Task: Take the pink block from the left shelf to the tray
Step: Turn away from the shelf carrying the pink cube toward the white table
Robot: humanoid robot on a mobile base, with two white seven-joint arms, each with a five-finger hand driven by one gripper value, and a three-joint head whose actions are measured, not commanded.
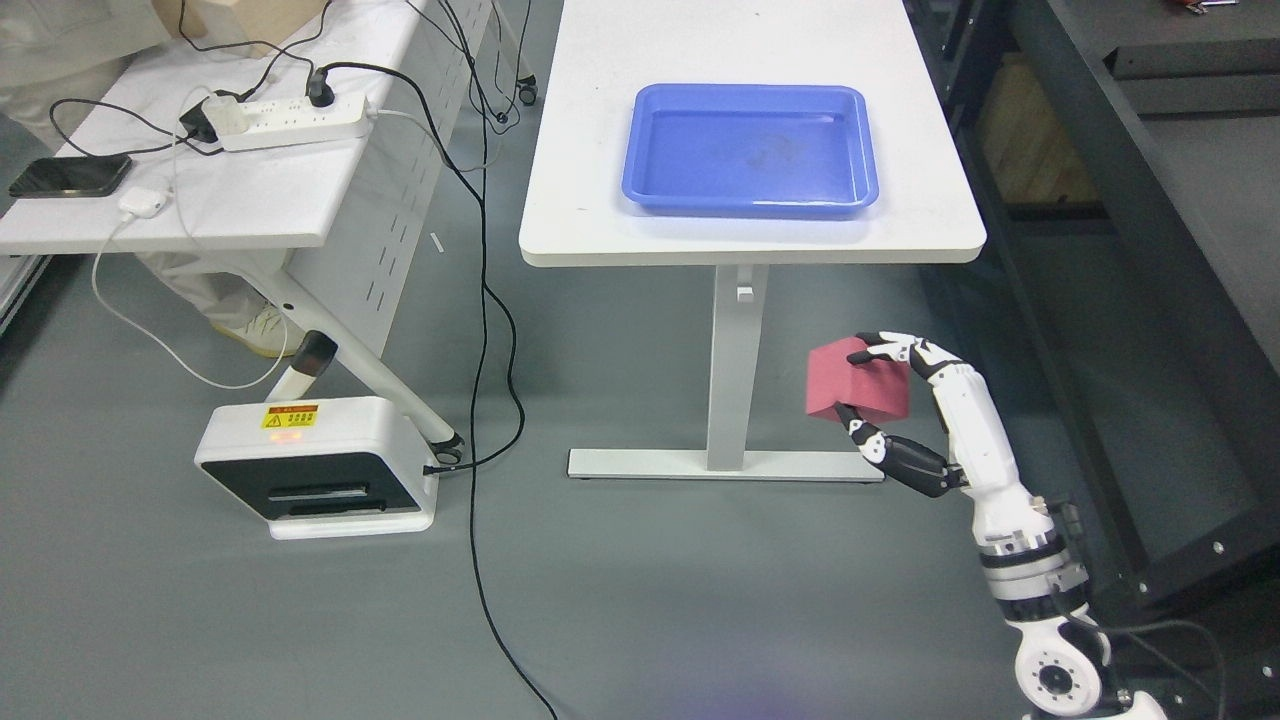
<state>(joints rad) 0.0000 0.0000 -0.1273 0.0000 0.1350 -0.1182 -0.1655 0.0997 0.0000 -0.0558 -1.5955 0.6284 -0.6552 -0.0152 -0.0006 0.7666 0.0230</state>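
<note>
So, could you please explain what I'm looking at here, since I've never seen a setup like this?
This is one picture from a camera on a humanoid robot's head, looking down at the floor and two tables. The white and black jointed arm coming in from the lower right ends in the robot's right hand, whose fingers grip a pink block in the air, above table height. On the white table ahead sits a blue tray, with nothing in it. The left table holds a power strip and a phone. The left arm is not visible.
</note>
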